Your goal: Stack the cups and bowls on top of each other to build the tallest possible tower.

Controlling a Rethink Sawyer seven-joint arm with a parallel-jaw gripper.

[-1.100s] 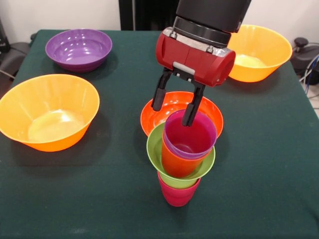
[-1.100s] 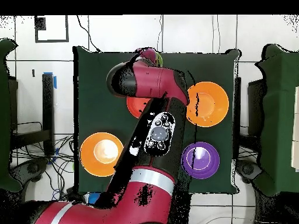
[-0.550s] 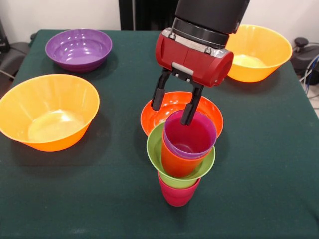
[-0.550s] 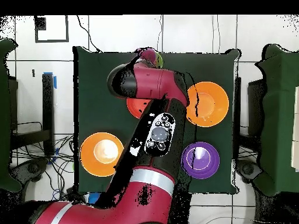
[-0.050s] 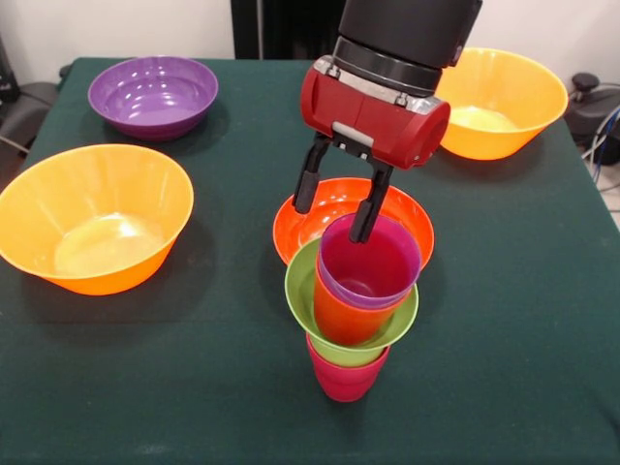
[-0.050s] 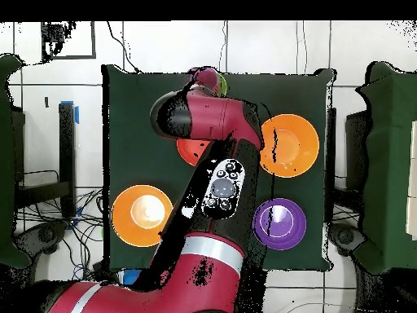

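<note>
Fingers [image 5: 361, 221] hang spread apart and empty just above the purple cup [image 5: 370, 263], one tip over its far rim and the other out over the red-orange bowl [image 5: 308, 221] behind. Against half a second and a second ago the gripper [image 5: 331, 210] has barely moved, and the tip at the cup's mouth is still there in the front view; I see no retreat begun. The purple cup sits nested in the orange-red cup [image 5: 344, 320], which sits in the lime green piece [image 5: 300, 287], all resting on the crimson cup [image 5: 346, 378] at the bottom. This tower [image 5: 351, 315] stands on the tabletop [image 5: 504, 320] just in front of the red-orange bowl and has not shifted across the three moments, though its upper pieces look off-centre on the crimson base. Farther out, one orange bowl [image 5: 92, 218] and the purple bowl [image 5: 153, 94] lie to one side, and a second orange bowl [image 5: 513, 97] to the other, all unstacked. Overhead, the arm [image 6: 213, 122] hides most of the tower. Adding a bowl looks like the next step, and a wide bowl on that narrow, leaning top could tip it.
</note>
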